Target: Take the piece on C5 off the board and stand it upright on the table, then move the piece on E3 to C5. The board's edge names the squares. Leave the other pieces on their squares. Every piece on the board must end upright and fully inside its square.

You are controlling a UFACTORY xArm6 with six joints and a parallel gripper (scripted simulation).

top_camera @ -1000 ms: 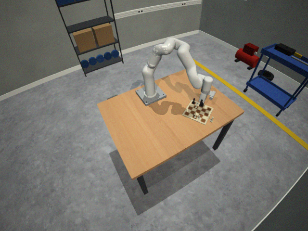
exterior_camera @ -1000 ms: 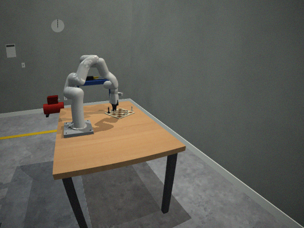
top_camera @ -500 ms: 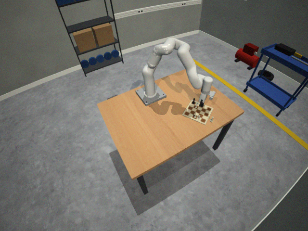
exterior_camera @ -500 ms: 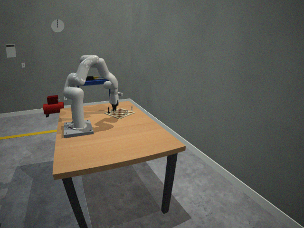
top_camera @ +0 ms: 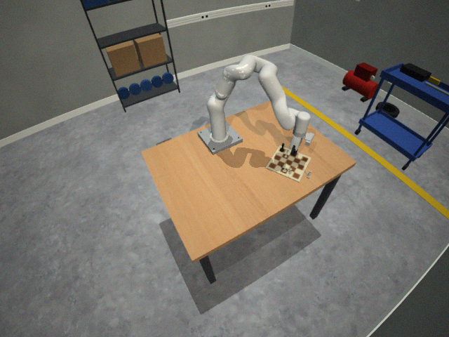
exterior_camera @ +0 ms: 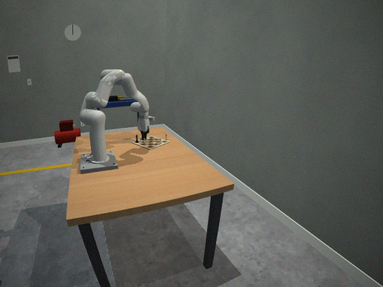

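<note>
My claw (top_camera: 294, 150) clamped on dark piece (top_camera: 293, 149) over board (top_camera: 303, 173). Second step likely; next: lower squarely onto C5.

Workshop or industrial lab bay. Grey concrete floor (top_camera: 72, 217) with a yellow line (top_camera: 362, 144) painted across it and a white skirting board along its edge, plain grey walls, cable trunking (top_camera: 224, 12) with sockets running along one wall. Metal shelf rack (top_camera: 93, 34) holds cardboard boxes (top_camera: 135, 54) and a row of blue balls (top_camera: 145, 85). Red compressor (top_camera: 358, 82) on the floor beside a blue cart (top_camera: 397, 74) carrying a black case; a tyre (top_camera: 388, 109) sits behind the cart. Wall clock (exterior_camera: 72, 32), a posted notice (exterior_camera: 13, 63) and a switch in the exterior view. White arm (top_camera: 217, 109) bolted on a base plate (top_camera: 237, 139) to a wooden table (top_camera: 217, 203).
</note>
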